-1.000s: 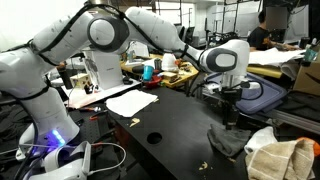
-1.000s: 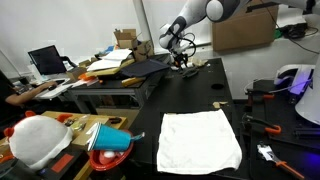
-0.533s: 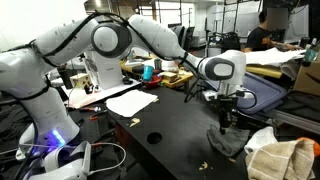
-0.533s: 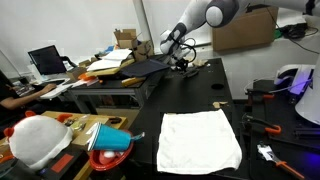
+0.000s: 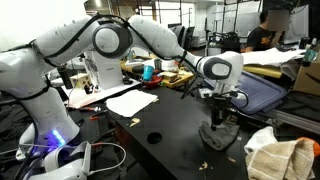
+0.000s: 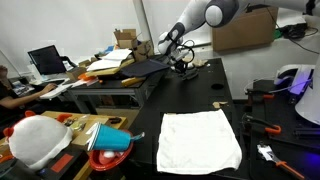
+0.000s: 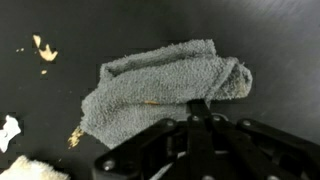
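Towel of grey terry cloth (image 7: 165,85), crumpled and folded over itself, lies on a black tabletop (image 7: 280,40), near the table's far end from a white square cloth (image 6: 200,140) that is spread flat well apart from it. Directly above, the Robotiq gripper (image 7: 197,106) points down at a slant, its two fingers drawn together so that their tips meet at the towel's near edge in the wrist view; whether fabric is caught between them cannot be told. In an exterior view the gripper (image 5: 219,122) stands on the towel (image 5: 222,138). Pale crumbs (image 7: 42,48) and a white scrap (image 7: 8,132) dot the tabletop beside the towel. The white cloth lies farther along the table.
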Available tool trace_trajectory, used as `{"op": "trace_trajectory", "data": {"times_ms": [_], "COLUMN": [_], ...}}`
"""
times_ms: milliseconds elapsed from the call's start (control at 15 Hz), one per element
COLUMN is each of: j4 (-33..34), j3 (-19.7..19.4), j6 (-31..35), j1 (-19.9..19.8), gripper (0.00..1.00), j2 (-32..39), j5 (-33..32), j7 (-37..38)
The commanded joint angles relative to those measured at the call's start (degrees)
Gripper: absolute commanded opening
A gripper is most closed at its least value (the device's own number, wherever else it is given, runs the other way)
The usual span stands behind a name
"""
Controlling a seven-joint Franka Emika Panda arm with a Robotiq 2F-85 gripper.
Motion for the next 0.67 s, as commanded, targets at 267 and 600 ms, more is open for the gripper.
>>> {"op": "trace_trajectory", "data": {"times_ms": [267, 600], "j4": [-1.54, -3.69], "j3": [10.51, 16.66], "j6": [-11.20, -16.36], "j1": [2.31, 3.17], "gripper": [0.00, 0.00], "j2": [-0.98, -2.07], "j5": [7.21, 9.36], "j7": [-0.84, -2.26]}}
